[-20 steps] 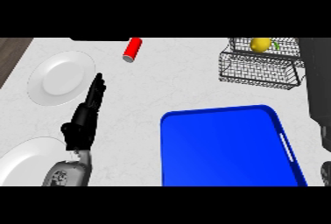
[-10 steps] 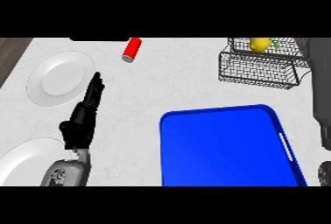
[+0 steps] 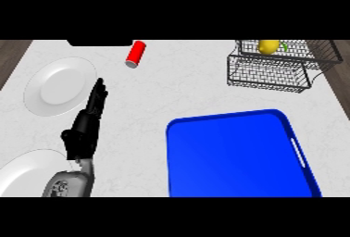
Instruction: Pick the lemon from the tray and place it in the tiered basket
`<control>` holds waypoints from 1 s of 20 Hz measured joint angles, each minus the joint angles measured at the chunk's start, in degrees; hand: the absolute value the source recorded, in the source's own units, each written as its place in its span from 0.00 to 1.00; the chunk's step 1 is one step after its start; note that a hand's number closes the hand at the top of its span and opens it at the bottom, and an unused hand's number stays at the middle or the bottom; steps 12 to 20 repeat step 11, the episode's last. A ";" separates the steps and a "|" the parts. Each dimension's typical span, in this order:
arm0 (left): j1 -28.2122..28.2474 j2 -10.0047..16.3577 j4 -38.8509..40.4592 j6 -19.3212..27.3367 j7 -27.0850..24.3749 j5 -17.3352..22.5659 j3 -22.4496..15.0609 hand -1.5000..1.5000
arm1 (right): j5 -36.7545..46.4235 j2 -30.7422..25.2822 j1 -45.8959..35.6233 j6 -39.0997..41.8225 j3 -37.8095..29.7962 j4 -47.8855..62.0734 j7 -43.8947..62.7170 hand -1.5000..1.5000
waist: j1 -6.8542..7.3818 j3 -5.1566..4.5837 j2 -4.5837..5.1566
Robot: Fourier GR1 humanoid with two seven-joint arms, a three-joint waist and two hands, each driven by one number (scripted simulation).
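White marbled counter (image 3: 178, 78) with dark wood floor (image 3: 14, 46) past its far corners; blue rectangular plastic tray (image 3: 232, 157) near right, red can (image 3: 136, 53) lying far centre-left, two round white plates (image 3: 60, 86) (image 3: 27, 173) at left. The yellow lemon (image 3: 268, 46) sits in the top tier of the black wire tiered basket (image 3: 266, 78), far right. Left hand (image 3: 85, 125) at near left just right of the plates, released, fingers straight and pointing far, grasping nothing.

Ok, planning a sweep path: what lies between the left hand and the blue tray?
In the head view, only bare counter lies between the left hand and the blue tray.
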 measured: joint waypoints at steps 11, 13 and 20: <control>2.60 0.57 -2.40 0.05 0.76 0.60 0.93 0.50 | -19.87 -3.07 22.85 13.12 -16.50 -24.72 -3.25 0.00 | -2.34 0.02 -0.57; 2.60 0.57 -2.40 0.05 0.76 0.60 0.93 0.50 | -19.87 -3.07 22.85 13.12 -16.50 -24.72 -3.25 0.00 | -2.34 0.02 -0.57; 2.60 0.57 -2.40 0.05 0.76 0.60 0.93 0.50 | -19.87 -3.07 22.85 13.12 -16.50 -24.72 -3.25 0.00 | -2.34 0.02 -0.57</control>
